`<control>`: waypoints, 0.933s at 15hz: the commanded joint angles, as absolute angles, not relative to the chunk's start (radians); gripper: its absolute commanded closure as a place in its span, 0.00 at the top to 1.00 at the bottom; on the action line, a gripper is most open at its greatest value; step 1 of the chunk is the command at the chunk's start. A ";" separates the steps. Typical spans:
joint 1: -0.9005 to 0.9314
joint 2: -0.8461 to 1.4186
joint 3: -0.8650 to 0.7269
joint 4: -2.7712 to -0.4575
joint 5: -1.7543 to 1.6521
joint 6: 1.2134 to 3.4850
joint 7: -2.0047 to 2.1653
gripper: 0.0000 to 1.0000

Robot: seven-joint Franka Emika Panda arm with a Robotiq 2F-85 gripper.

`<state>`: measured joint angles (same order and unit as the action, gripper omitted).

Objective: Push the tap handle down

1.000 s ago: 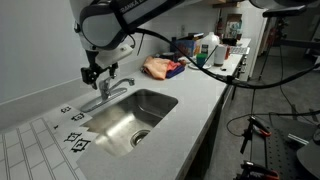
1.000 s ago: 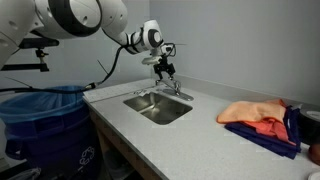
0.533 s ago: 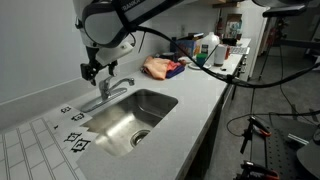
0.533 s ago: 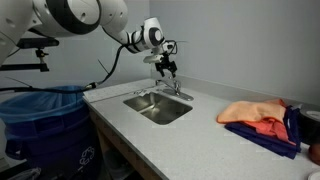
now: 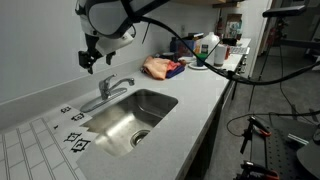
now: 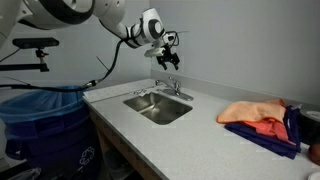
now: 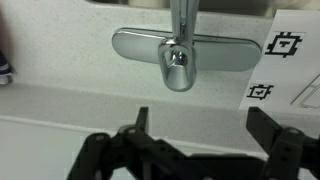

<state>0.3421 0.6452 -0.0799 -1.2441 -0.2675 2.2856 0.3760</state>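
The silver tap stands behind the sink in both exterior views [image 5: 107,90] [image 6: 168,88]. Its short chrome tap handle [image 7: 179,68] sits on top of the tap's base, above the oval base plate [image 7: 225,48]. The curved spout [image 7: 183,14] [image 6: 165,82] runs towards the sink. The handle is small in the exterior views [image 5: 103,85]. My gripper [image 7: 203,125] hangs open and empty above the handle, a clear gap over it [image 5: 90,58] [image 6: 170,60]. It touches nothing.
The steel sink [image 5: 125,118] [image 6: 158,107] is set in the grey counter. Printed marker sheets [image 5: 73,130] [image 7: 288,45] lie beside the tap. Cloths [image 5: 163,67] [image 6: 258,118] and bottles [image 5: 212,48] lie further along. A blue bin [image 6: 40,120] stands by the counter.
My gripper has risen from close over the tap handle to well above it, still open. I cannot tell whether the handle has moved.
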 commanded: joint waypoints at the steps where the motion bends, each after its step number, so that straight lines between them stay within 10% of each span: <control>1: 0.316 0.534 -0.051 -1.340 -0.241 2.213 0.357 1.00; 14: 0.207 0.171 0.050 -1.636 -0.101 1.954 0.231 1.00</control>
